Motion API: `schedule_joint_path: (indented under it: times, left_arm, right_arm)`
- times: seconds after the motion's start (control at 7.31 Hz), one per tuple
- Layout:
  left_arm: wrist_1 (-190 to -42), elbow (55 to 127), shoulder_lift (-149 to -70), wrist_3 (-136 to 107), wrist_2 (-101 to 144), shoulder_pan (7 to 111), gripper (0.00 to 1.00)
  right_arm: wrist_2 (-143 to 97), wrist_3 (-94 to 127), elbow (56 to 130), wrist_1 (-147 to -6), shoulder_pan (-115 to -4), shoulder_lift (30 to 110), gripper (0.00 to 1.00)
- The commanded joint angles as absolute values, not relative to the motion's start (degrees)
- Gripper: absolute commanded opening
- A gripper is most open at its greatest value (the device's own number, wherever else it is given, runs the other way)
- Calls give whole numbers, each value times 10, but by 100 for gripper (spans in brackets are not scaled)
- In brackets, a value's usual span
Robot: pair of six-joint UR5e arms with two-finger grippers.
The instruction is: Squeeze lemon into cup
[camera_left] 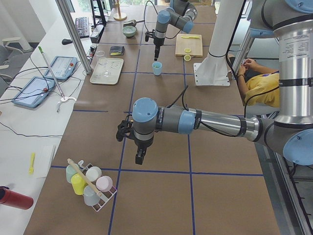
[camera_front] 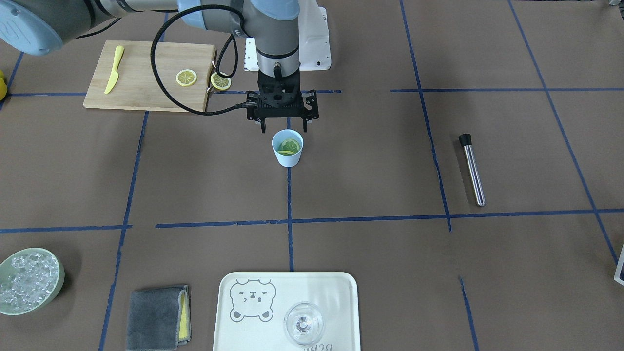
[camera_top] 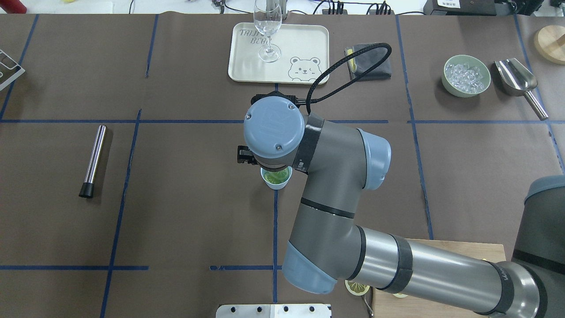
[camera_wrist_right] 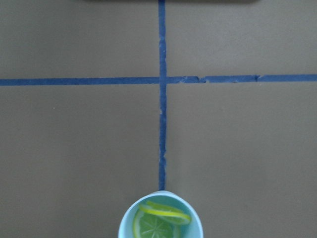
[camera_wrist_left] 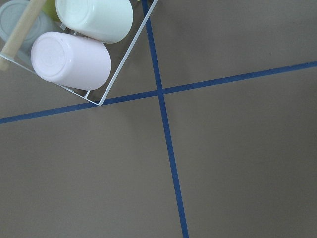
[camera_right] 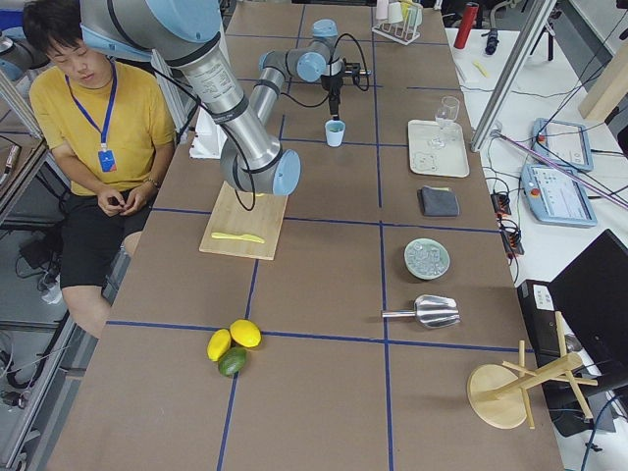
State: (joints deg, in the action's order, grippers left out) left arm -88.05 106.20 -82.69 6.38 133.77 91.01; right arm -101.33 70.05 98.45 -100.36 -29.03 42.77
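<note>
The light-blue cup (camera_front: pixel 287 157) stands near the table's middle, on a blue tape line. Lemon slices (camera_front: pixel 290 145) lie inside it, looking greenish; they also show in the right wrist view (camera_wrist_right: pixel 157 224). My right gripper (camera_front: pixel 285 127) hangs just above and behind the cup, jaws wide apart and empty. Two more lemon slices (camera_front: pixel 186 77) lie on and beside the cutting board (camera_front: pixel 146 73). My left gripper (camera_left: pixel 139 157) shows only in the exterior left view, far from the cup, and it is wide open.
A yellow knife (camera_front: pixel 114 69) lies on the board. A metal rod (camera_front: pixel 473 168) lies apart from the cup. A tray (camera_front: pixel 336 302) holds a clear glass (camera_front: pixel 303 323). A bowl of ice (camera_front: pixel 61 285) and a grey cloth (camera_front: pixel 156 317) stand nearby. A cup rack (camera_wrist_left: pixel 74 49) sits by the left wrist.
</note>
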Motion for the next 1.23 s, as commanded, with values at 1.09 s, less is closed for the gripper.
schedule_joint_path:
  times: [1.09]
  left_arm:
    - [-877, 1060, -831, 58, 1338, 874, 100]
  right_arm:
    - [-1271, -90, 1068, -994, -814, 944, 100]
